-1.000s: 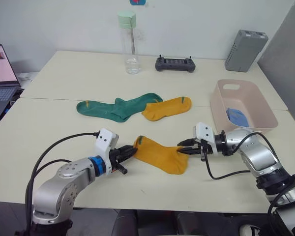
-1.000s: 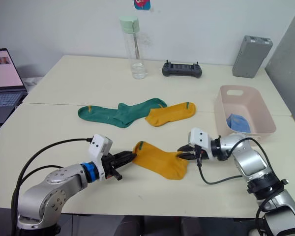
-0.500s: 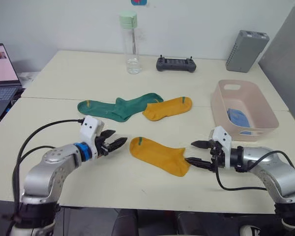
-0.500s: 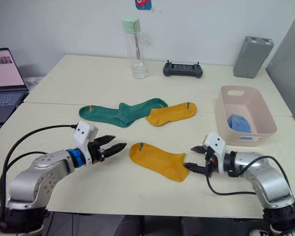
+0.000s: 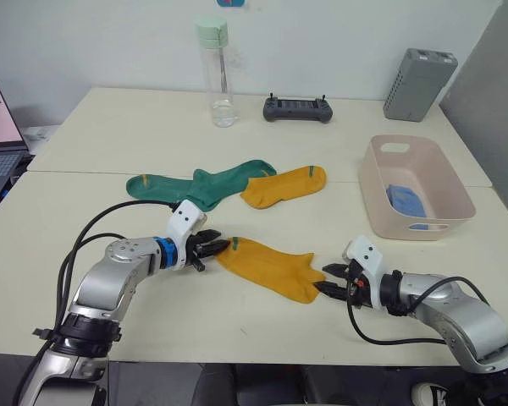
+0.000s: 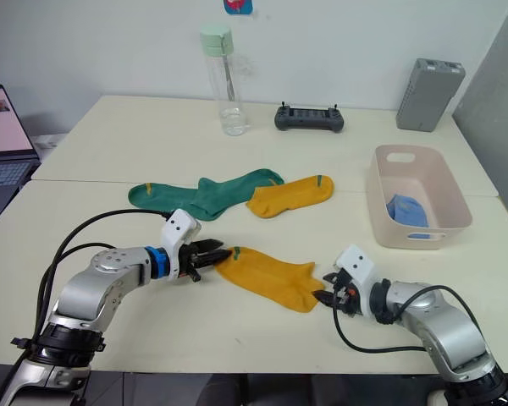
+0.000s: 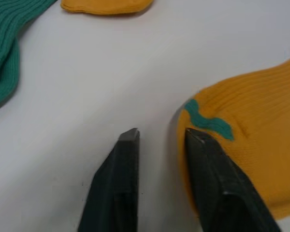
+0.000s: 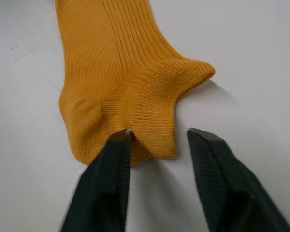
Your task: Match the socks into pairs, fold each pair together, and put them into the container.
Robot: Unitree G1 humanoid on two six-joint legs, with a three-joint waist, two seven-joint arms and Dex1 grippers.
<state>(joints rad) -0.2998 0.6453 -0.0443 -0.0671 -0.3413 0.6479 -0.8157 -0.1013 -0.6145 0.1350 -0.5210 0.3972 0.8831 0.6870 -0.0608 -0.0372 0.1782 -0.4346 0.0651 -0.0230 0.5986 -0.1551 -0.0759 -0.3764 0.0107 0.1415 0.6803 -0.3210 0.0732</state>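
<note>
While half a second ago both arms were drawn back with fingers spread, the left gripper [image 5: 210, 249] now sits at the toe end of the near yellow sock [image 5: 267, 267], and the right gripper [image 5: 333, 281] at its cuff end. Both are open, jaws parted. In the left wrist view one finger rests on the toe beside the green mark and the other on bare table [image 5: 110, 127]; in the right wrist view one fingertip touches the cuff edge. Neither has closed on fabric. I take this as the approach to a two-ended pick of this sock, so it can be carried to the other yellow sock [image 5: 285, 185], which lies farther back touching the dark green socks [image 5: 201, 186]. The pink container [image 5: 457, 203] stands well to the right with a blue bundle [image 5: 406, 200] inside. Yellow and green pairs remain unfolded
</note>
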